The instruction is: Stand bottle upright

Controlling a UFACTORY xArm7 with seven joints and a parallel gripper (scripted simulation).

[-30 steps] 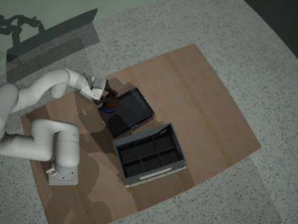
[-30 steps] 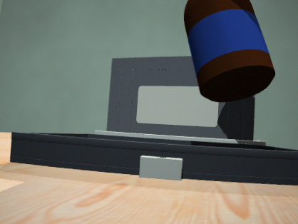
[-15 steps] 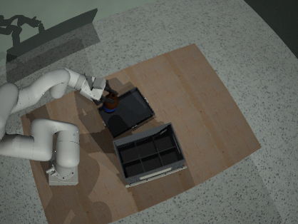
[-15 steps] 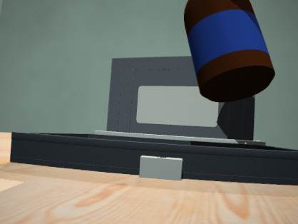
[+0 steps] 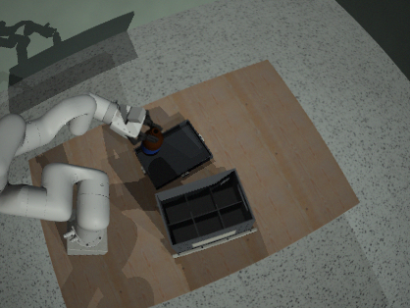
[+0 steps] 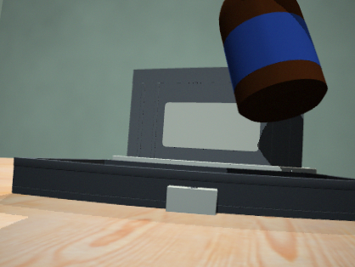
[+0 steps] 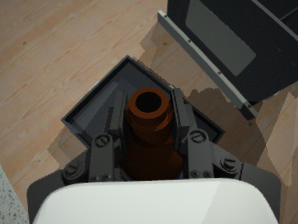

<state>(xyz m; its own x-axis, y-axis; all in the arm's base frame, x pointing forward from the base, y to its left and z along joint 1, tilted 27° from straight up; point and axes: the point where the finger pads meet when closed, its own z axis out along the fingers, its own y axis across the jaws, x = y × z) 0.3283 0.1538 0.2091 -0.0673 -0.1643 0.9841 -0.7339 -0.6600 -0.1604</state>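
The gripper (image 5: pixel 152 131) (image 7: pixel 149 103) was clamped on the brown bottle (image 5: pixel 156 135) (image 6: pixel 275 51) (image 7: pixel 152 145), which hung tilted, mouth up, over the black tray (image 5: pixel 179 153) (image 6: pixel 85 182) (image 7: pixel 95 85), left of centre in the top view. The six-compartment grey crate (image 5: pixel 205 191) (image 6: pixel 144 115) (image 7: pixel 225 55) stood beside the tray, at lower centre there; its compartments showed nothing in them. The exterior view, upper right, showed the bottle's blue label and its base clear of the tray, but none of the gripper; the wrist view alone showed the open mouth between both fingers.
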